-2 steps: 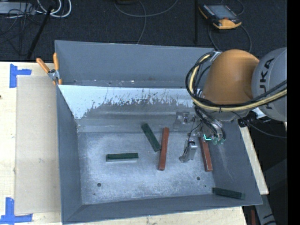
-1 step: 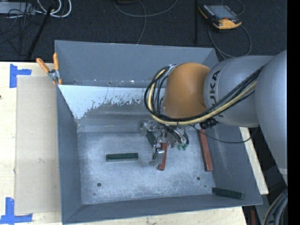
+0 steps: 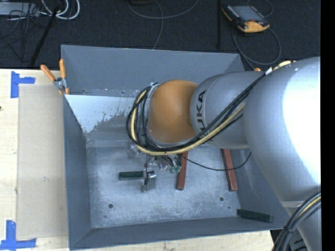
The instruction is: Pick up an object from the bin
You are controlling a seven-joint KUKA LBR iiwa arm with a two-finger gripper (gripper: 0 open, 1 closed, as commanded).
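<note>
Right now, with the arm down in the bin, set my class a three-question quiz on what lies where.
1. True or false: the gripper is at the right-hand end of the dark green bar on the floor of the bin.
2. In this view, the two reddish-brown sticks lie: A) left of the gripper, B) right of the gripper, C) outside the bin.
3. Which corner of the bin, as the view shows it, has the lone dark bar?

Key: 1 true; 2 B; 3 bottom right.
</note>
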